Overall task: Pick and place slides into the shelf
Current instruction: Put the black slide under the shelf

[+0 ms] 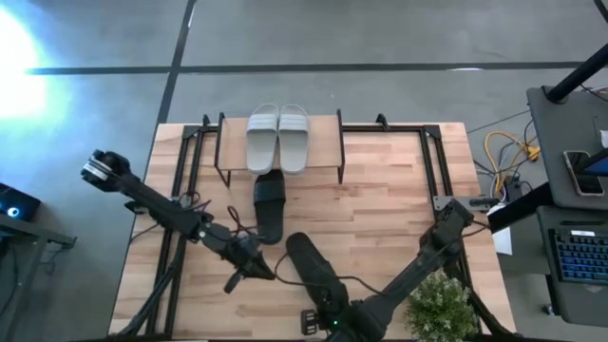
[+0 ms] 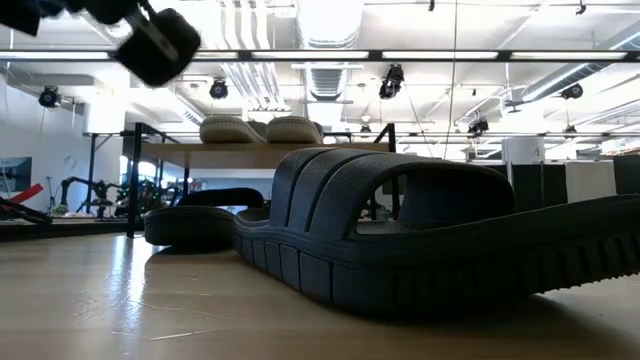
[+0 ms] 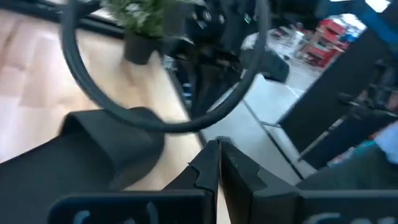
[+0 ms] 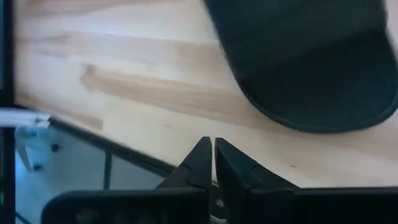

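The pale grey pair of slides (image 1: 277,138) lies side by side on the shelf's top board (image 1: 328,142), also visible in the low view (image 2: 260,130). One black slide (image 1: 270,204) lies on the table in front of the shelf, one end reaching under its front edge. The second black slide (image 1: 309,266) rests flat near the table's near edge and fills the low view (image 2: 400,230). My left gripper (image 1: 237,278) (image 3: 217,158) is shut just left of that slide. My right gripper (image 4: 213,155) is shut by the table's near edge, just near of the same slide (image 4: 305,62).
A potted plant (image 1: 442,299) stands at the table's near right corner. Black metal frames (image 1: 185,152) run along the table's left and right sides. A dark cable (image 3: 155,124) loops in front of the left wrist camera. Bare wood lies right of the black slides.
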Action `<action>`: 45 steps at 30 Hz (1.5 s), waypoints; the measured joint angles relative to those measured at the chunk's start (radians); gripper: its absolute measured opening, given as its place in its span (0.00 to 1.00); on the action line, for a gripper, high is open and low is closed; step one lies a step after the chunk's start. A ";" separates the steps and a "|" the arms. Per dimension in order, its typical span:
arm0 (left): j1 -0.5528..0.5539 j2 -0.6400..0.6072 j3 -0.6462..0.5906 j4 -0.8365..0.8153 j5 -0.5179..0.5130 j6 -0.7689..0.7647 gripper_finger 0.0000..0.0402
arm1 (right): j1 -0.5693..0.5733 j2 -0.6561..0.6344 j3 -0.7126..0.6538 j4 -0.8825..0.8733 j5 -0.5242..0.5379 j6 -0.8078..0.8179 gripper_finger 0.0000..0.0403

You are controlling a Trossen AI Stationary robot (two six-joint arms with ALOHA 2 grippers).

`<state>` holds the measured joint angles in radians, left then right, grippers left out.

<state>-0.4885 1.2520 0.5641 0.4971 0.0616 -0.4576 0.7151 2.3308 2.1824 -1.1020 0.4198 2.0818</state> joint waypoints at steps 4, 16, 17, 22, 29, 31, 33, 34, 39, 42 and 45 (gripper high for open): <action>0.000 -0.085 0.009 -0.164 0.000 0.002 0.00 | -0.023 -0.029 0.074 -0.127 0.000 -0.181 0.12; -0.060 -0.331 0.001 -0.606 -0.037 -0.087 0.00 | -0.258 -0.117 0.085 -0.185 -0.501 -1.247 0.44; -0.074 -0.346 -0.001 -0.612 -0.036 -0.087 0.00 | -0.283 -0.108 0.085 -0.183 -0.544 -1.317 0.43; -0.158 -0.380 -0.011 -0.623 -0.048 -0.182 0.00 | -0.375 -0.105 0.068 -0.203 -0.610 -1.612 0.42; -0.304 -0.346 -0.013 -0.620 -0.185 -0.391 0.00 | -0.503 -0.099 -0.008 -0.212 -0.814 -1.912 0.44; -0.337 -0.326 -0.013 -0.613 -0.230 -0.455 0.00 | -0.530 -0.093 -0.043 -0.208 -0.863 -1.986 0.44; -0.358 -0.302 -0.012 -0.604 -0.275 -0.506 0.00 | -0.548 -0.091 -0.071 -0.197 -0.871 -2.054 0.44; -0.367 -0.291 -0.011 -0.593 -0.296 -0.524 0.00 | -0.556 -0.091 -0.081 -0.198 -0.872 -2.086 0.44; -0.383 -0.237 -0.009 -0.518 -0.343 -0.565 0.00 | -0.573 -0.092 -0.130 -0.181 -0.926 -2.199 0.49; -0.383 -0.216 -0.009 -0.505 -0.359 -0.592 0.00 | -0.576 -0.091 -0.168 -0.119 -1.010 -2.157 0.53; -0.383 -0.201 -0.008 -0.507 -0.359 -0.610 0.00 | -0.576 -0.091 -0.201 -0.069 -1.028 -2.146 0.57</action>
<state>-0.8715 1.0513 0.5560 -0.0095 -0.2974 -1.0674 0.1390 2.2395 1.9813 -1.1712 -0.6086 -0.0643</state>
